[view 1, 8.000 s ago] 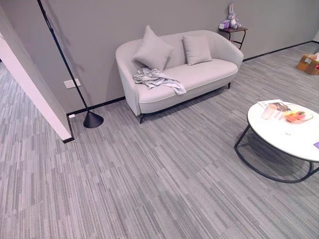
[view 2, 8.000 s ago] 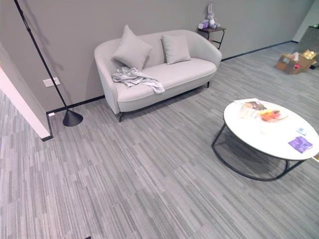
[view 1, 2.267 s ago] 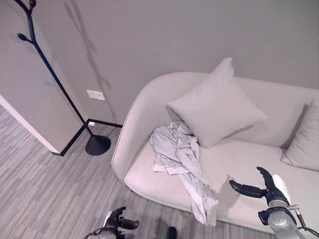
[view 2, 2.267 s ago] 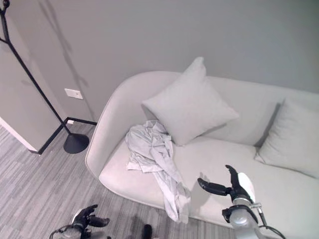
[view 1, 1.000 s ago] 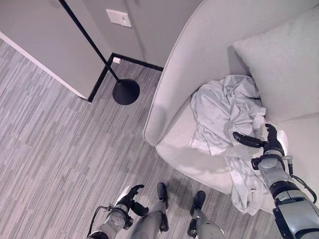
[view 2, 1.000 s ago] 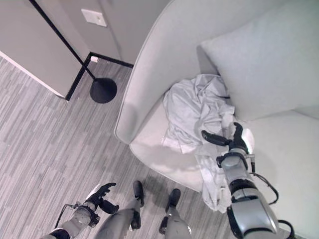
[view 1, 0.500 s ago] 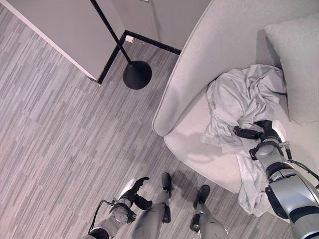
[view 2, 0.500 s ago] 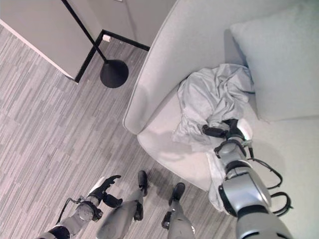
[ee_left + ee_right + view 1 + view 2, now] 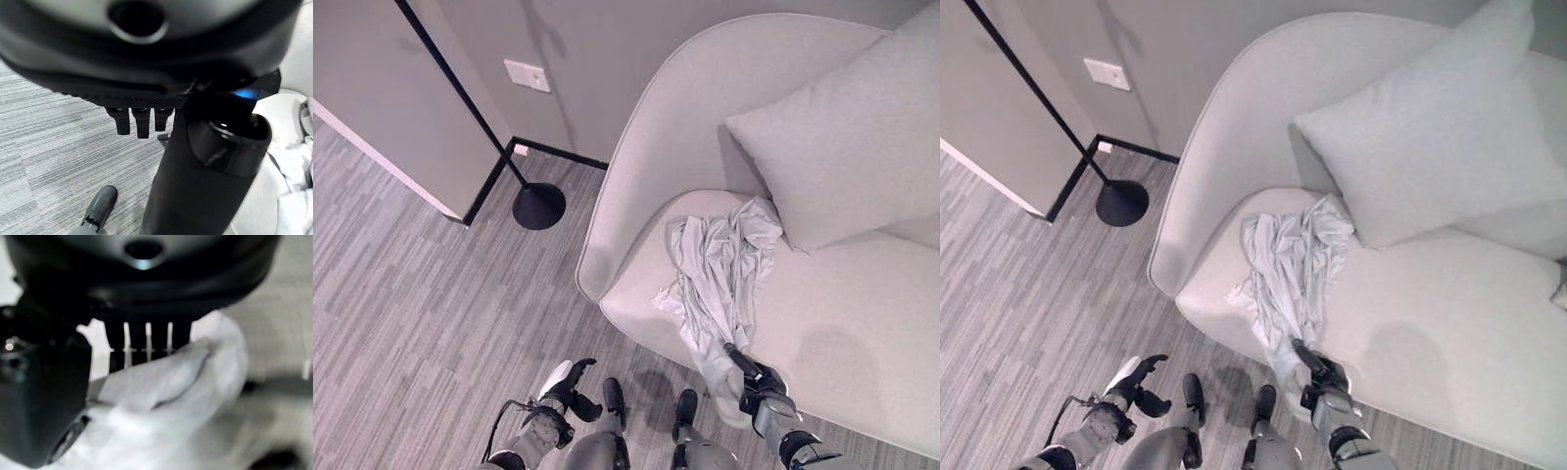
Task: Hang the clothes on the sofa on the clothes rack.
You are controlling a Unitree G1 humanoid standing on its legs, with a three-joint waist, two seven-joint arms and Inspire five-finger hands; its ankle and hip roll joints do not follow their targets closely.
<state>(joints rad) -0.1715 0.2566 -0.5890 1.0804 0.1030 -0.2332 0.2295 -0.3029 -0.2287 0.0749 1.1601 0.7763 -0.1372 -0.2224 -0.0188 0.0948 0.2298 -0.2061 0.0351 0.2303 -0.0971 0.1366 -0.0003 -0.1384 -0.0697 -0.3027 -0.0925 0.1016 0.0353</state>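
Garment: your pale grey garment (image 9: 724, 264) lies bunched on the sofa (image 9: 842, 323) seat, just beside the lower corner of the big cushion (image 9: 847, 147), and one stretched tail of it runs down over the seat's front edge.
Right hand: your right hand (image 9: 754, 380) sits low at the sofa's front edge, right at the end of that cloth tail, and the cloth reaches straight into it.
Right grip: in the right wrist view you see white cloth (image 9: 166, 396) lying across the palm with the dark fingers (image 9: 146, 340) over it and the thumb against it, so you have this hand closed on the garment.
Left hand: your left hand (image 9: 563, 384) hangs low over the grey plank floor (image 9: 401, 323), well apart from the sofa and the cloth.
Left grip: your left wrist view shows its fingers (image 9: 142, 122) loosely extended over the floor with nothing in them, so that hand is relaxed and empty.
Rack: your clothes rack shows as a thin black pole (image 9: 460, 93) slanting down to a round black base (image 9: 539, 206) on the floor, near the sofa's rounded arm and by the wall corner.
Wall: a white outlet plate (image 9: 527, 75) sits on the grey wall, between the pole and the sofa back.
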